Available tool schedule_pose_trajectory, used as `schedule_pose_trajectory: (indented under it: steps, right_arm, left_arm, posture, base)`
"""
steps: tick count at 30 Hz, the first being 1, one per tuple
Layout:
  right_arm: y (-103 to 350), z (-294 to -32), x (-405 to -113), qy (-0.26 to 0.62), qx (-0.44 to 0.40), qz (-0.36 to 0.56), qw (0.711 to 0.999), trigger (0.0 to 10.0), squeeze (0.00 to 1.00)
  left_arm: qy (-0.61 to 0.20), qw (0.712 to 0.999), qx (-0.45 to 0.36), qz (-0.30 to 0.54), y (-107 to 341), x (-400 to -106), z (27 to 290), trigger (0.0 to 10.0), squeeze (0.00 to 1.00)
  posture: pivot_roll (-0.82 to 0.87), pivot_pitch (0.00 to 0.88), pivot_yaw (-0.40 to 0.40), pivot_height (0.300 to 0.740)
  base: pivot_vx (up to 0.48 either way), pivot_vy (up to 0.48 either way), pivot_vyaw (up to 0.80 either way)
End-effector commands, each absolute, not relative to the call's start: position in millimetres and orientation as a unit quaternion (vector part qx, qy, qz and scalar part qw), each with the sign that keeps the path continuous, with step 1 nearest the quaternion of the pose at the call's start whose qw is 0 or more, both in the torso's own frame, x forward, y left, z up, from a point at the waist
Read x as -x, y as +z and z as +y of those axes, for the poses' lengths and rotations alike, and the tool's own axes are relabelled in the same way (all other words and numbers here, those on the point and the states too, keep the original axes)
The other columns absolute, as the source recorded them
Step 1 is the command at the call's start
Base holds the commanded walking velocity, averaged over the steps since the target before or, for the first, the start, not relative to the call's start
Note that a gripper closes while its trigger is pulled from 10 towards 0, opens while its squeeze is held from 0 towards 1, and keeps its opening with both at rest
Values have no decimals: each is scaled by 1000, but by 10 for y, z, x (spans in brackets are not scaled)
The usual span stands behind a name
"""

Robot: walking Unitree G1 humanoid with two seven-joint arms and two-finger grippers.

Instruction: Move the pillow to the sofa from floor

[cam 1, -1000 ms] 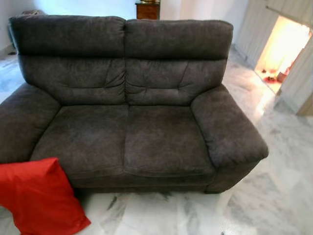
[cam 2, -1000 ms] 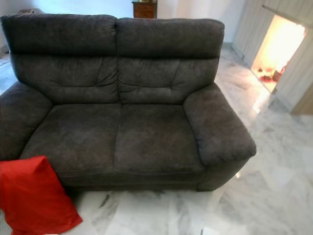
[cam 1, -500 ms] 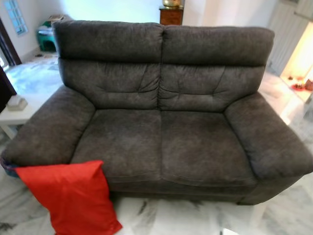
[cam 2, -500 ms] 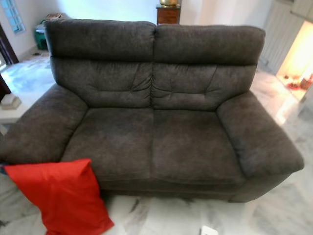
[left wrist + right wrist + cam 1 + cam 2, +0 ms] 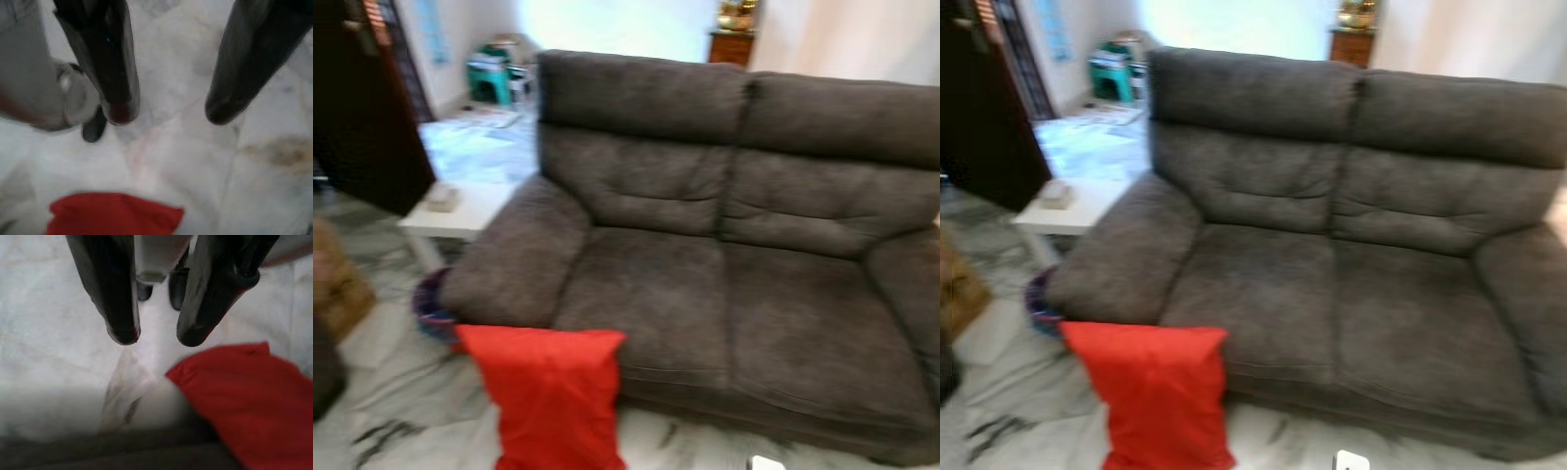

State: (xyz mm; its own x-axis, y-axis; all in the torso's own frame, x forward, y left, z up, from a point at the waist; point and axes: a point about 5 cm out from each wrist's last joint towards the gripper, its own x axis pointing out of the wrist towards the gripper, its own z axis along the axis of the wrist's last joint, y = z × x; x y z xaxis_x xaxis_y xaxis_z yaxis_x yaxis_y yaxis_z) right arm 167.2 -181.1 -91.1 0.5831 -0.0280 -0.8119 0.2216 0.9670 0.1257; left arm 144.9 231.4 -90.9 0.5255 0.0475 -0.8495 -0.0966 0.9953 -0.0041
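Observation:
A red pillow (image 5: 548,397) stands on the marble floor, leaning against the front of the dark grey two-seat sofa (image 5: 724,274) below its left armrest. Both arms hang low over the floor. In the left wrist view my left gripper (image 5: 168,110) is open above pale marble, with the red pillow (image 5: 112,215) a little beyond its fingertips. In the right wrist view my right gripper (image 5: 157,338) is open with nothing between its fingers, and the red pillow (image 5: 249,396) lies just past them beside the sofa's dark base (image 5: 122,450).
A white side table (image 5: 460,211) stands left of the sofa, with a blue-purple basket (image 5: 431,305) under the armrest. A dark door or cabinet (image 5: 372,108) and a brown object (image 5: 333,284) are at the far left. A small white part of me shows at the bottom edge of the head views.
The camera has swung to the left, so the sofa and pillow now sit further right in the picture. The pillow still leans on the sofa front.

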Motion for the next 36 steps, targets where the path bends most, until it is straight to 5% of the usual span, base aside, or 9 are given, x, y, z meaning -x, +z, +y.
schedule_pose_trajectory:
  steps: [1, 13, 36]
  right_arm:
    - [-912, -1777, -1677, -67, -110, 452, 883, 10000, 0]
    - [-908, -1784, -1686, -79, -118, 448, 883, 10000, 0]
    - [-907, -1763, -1691, -77, -118, 448, 883, 10000, 0]
  left_arm:
    - [46, 866, 21, 498, -927, -1366, 2372, 10000, 0]
    - [52, 865, 22, 499, -920, -1329, 2442, 10000, 0]
    - [48, 871, 20, 489, -921, -1434, 2299, 10000, 0]
  posture:
    - [93, 14, -14, 740]
    - [91, 25, -17, 740]
    - [101, 39, -13, 740]
  base:
    - [0, 480, 0]
    - [0, 463, 0]
    - [0, 0, 0]
